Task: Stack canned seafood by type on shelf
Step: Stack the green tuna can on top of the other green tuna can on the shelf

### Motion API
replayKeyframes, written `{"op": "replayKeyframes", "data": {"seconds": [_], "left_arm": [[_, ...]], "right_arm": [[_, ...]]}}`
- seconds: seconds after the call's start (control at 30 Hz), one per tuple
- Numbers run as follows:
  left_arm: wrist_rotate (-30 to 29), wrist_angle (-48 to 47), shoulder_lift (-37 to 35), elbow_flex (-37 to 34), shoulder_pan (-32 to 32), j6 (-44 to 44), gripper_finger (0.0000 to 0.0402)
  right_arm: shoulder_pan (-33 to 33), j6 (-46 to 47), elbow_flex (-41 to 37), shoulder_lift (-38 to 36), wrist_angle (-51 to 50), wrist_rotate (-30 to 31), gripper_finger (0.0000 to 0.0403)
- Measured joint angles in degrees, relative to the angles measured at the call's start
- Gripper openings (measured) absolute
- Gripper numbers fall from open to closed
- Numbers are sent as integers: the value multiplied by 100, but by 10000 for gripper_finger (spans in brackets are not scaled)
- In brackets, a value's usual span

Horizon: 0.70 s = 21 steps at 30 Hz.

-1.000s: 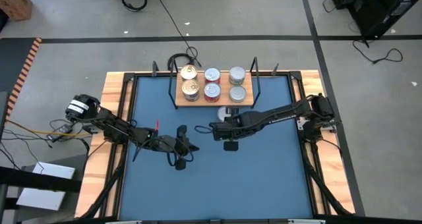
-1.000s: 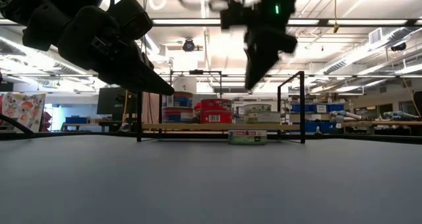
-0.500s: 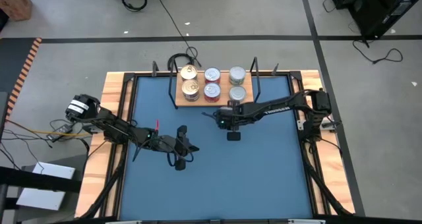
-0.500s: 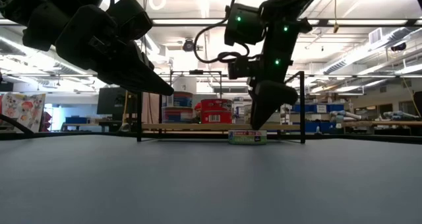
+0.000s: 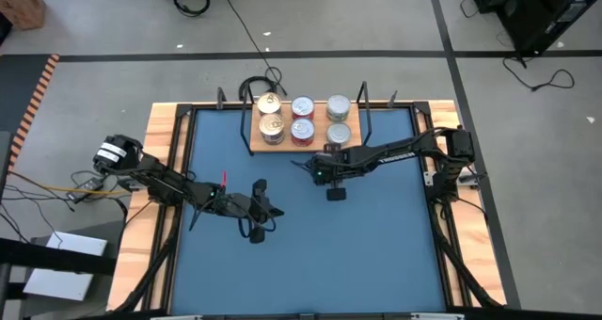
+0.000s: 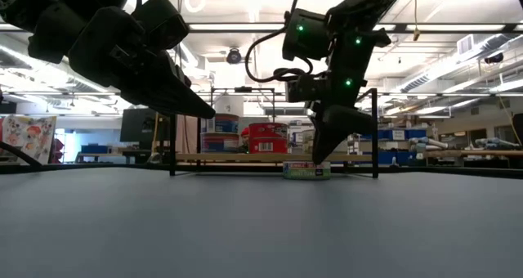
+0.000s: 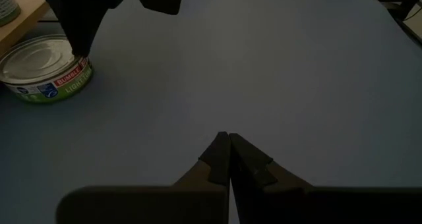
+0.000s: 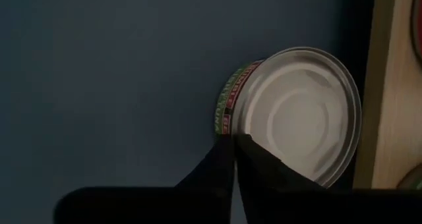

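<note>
A silver-lidded tin with a green and red label stands on the blue table just in front of the shelf; it also shows in the low view and the left wrist view. My right gripper points steeply down at the tin's rim and is shut there. On the shelf stand gold-lidded tins, red-sided tins and silver-lidded tins. My left gripper hovers shut above the table's left middle, holding nothing. My right gripper has the tin's top rim between its fingertips, on the side away from the shelf. One finger lies over the lid, the other outside the side wall. The fingers come steeply from above. The tin stands flat on the table.
The shelf's black wire uprights rise at both ends of the board, right beside my right arm. Wooden rims edge the blue table. Open blue surface lies toward the near edge.
My right gripper has come down and gone toward the far edge, from above the table's middle onto the tin in front of the shelf. The tin has stayed where it was.
</note>
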Motion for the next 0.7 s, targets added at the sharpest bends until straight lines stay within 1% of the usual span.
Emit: {"op": "replayKeyframes", "data": {"seconds": [0.1,0.2,0.3,0.47,0.6,0.67,0.7], "left_arm": [[0,2,0,0,0,0,10],[0,2,0,0,0,0,10],[2,2,0,0,0,2,10],[4,-4,0,0,0,2,10],[7,-15,0,0,0,0,10],[7,-14,1,0,0,2,10],[8,-14,2,0,0,1,10]], "right_arm": [[0,-131,-2,-8,0,-17,7],[11,-40,59,-22,-84,-136,7],[48,143,248,-19,-337,-562,4],[213,520,561,-118,-373,-1334,2],[391,1044,736,-267,-291,-1872,2],[494,1327,788,-326,-242,-2046,2],[554,1379,802,-333,-245,-2002,4]]}}
